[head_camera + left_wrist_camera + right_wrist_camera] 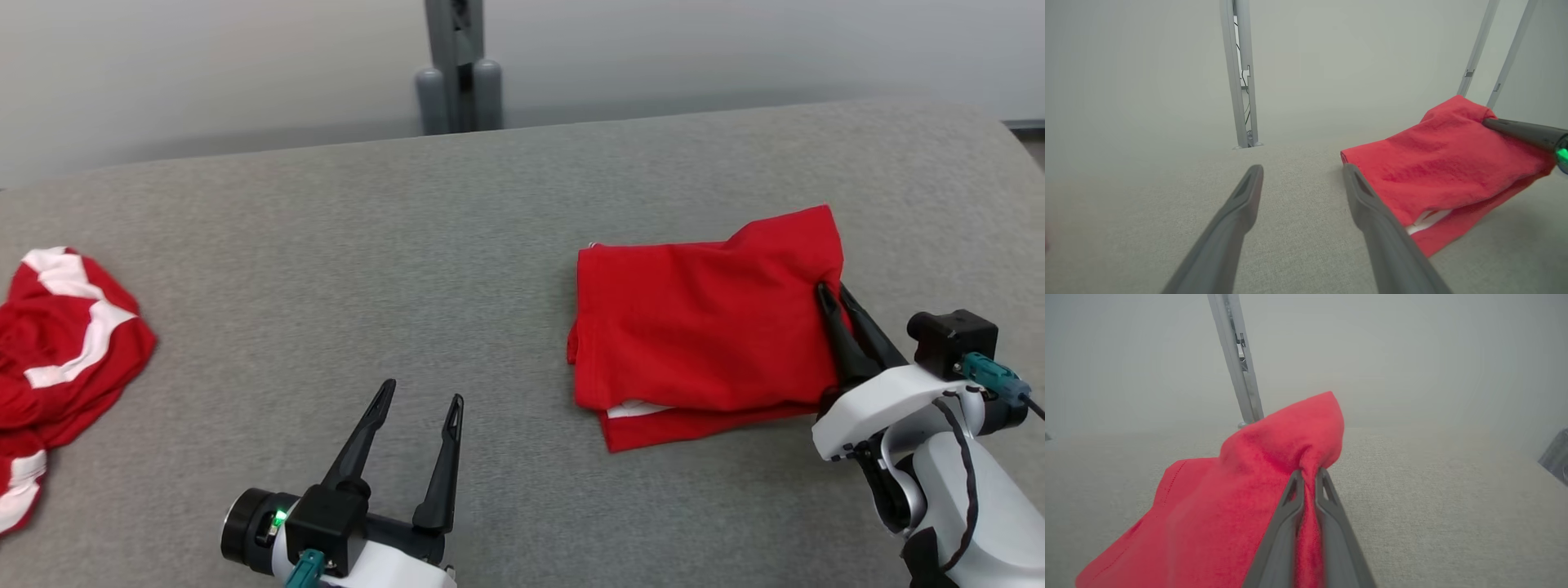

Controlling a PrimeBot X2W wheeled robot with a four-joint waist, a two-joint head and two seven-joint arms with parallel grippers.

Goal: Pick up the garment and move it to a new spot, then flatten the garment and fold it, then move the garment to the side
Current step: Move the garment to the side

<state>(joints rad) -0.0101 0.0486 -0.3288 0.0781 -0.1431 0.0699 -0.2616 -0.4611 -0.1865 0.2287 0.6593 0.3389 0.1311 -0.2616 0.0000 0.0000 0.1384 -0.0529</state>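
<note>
Now the folded red garment (702, 327) lies on the grey fabric-covered table (408, 245), with a strip of white showing between its layers at the near edge. The right gripper (833, 290) is at the garment's right edge. Its two dark fingers are nearly together and pinch a fold of the red cloth, which bunches into a raised peak at the far right corner. The left gripper (422, 392) is well to the garment's left and nearer the robot, fingers spread wide with nothing between them. Far to the garment's left sits a crumpled red-and-white garment (61, 343). Behind the garment, past the table's far edge, stands a grey post (459, 73).
</note>
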